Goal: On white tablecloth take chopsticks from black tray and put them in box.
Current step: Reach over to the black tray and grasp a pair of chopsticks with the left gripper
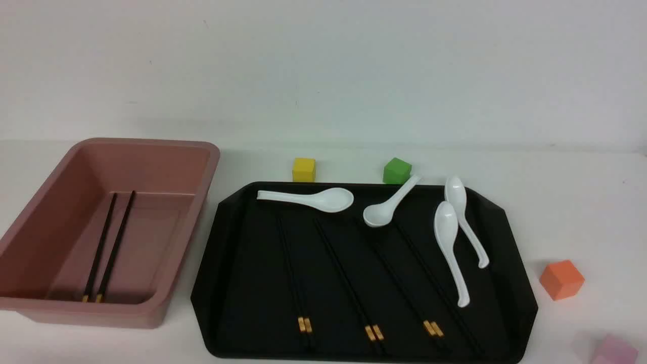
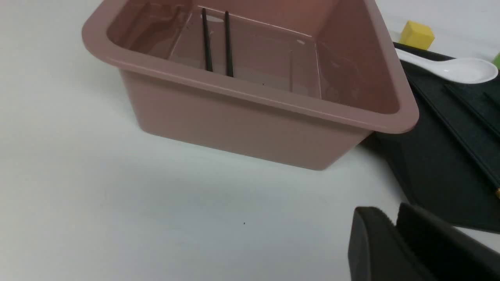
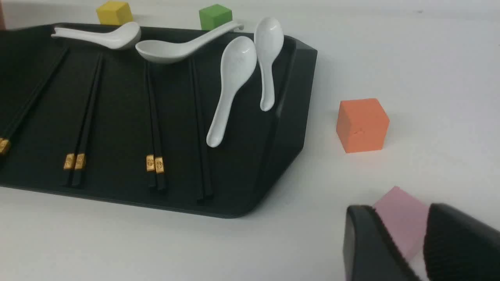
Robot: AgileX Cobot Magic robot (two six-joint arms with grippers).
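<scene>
The white tablecloth [image 1: 581, 212] covers the table. The pink box [image 1: 151, 144] stands at the left with one pair of black chopsticks [image 1: 117, 242] on its floor; it also shows in the left wrist view [image 2: 250, 117]. The black tray [image 1: 242, 283] sits in the middle and holds several pairs of gold-banded chopsticks [image 1: 305, 324], also seen in the right wrist view [image 3: 155, 164]. Neither gripper shows in the front view. My left gripper [image 2: 390, 214] is partly open and empty over the cloth, in front of the box. My right gripper [image 3: 400, 212] is open and empty, to the right of the tray [image 3: 121, 117].
Several white spoons [image 1: 450, 242] lie on the tray's far part. A yellow cube [image 1: 304, 169] and a green cube [image 1: 396, 171] sit behind the tray. An orange cube [image 1: 561, 279] and a pink cube [image 1: 614, 351] lie right of it; the pink cube [image 3: 398, 207] shows between my right fingers.
</scene>
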